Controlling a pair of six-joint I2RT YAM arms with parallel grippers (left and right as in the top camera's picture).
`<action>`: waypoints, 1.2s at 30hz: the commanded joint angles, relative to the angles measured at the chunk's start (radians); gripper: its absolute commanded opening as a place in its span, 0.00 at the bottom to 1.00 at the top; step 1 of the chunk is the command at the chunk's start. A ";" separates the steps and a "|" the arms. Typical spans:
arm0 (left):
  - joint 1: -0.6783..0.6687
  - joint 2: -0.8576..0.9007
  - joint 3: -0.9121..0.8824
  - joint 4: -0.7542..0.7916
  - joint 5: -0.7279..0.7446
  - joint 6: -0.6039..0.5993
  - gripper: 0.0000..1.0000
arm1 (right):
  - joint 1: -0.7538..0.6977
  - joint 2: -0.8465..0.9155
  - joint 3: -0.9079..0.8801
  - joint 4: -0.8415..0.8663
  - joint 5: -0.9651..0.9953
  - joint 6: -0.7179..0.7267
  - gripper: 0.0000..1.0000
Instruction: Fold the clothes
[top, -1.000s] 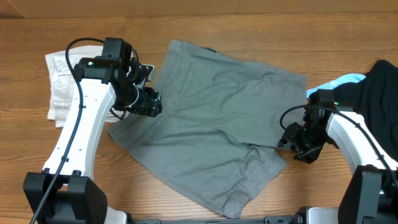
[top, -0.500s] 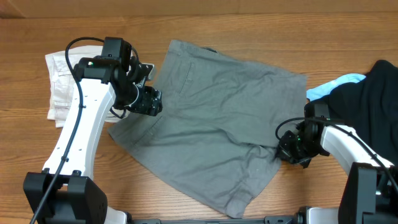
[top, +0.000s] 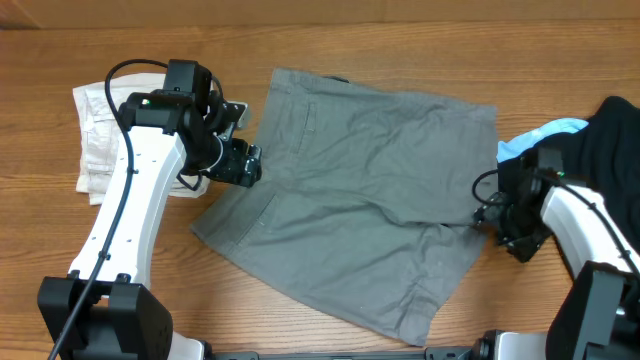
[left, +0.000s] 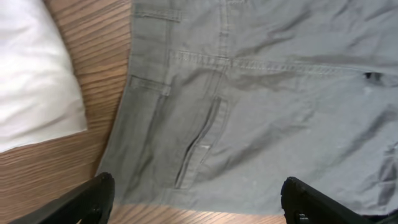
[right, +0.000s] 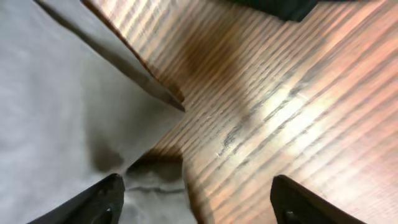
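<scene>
The mid-grey shorts (top: 350, 200) lie spread flat across the middle of the table. My left gripper (top: 238, 165) is open and hovers well above the shorts' left edge. The left wrist view shows the back pocket and seams (left: 249, 93) between its wide-apart fingers (left: 199, 190). My right gripper (top: 508, 225) is open at the shorts' right hem. In the right wrist view its fingers (right: 196, 190) straddle the hem's edge (right: 56, 93) and bare wood; nothing is held.
Cream shorts (top: 100, 135) lie folded at the far left, behind my left arm, and show white in the left wrist view (left: 31, 74). A black garment (top: 610, 150) and a light-blue one (top: 550, 135) are heaped at the right edge.
The right gripper went to the shorts' right hem, then moved right and up. The near side of the shorts shifted right and lies flatter. The left arm stayed put.
</scene>
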 joint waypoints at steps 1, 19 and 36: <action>-0.005 -0.002 0.021 0.014 -0.059 -0.011 0.87 | -0.011 -0.006 0.099 -0.035 -0.023 -0.021 0.79; -0.008 0.235 -0.150 0.380 0.194 0.000 0.28 | -0.006 -0.040 0.196 -0.071 -0.425 -0.261 0.74; 0.072 0.472 -0.148 0.406 -0.152 -0.367 0.04 | -0.006 -0.033 0.182 0.049 -0.418 -0.251 0.78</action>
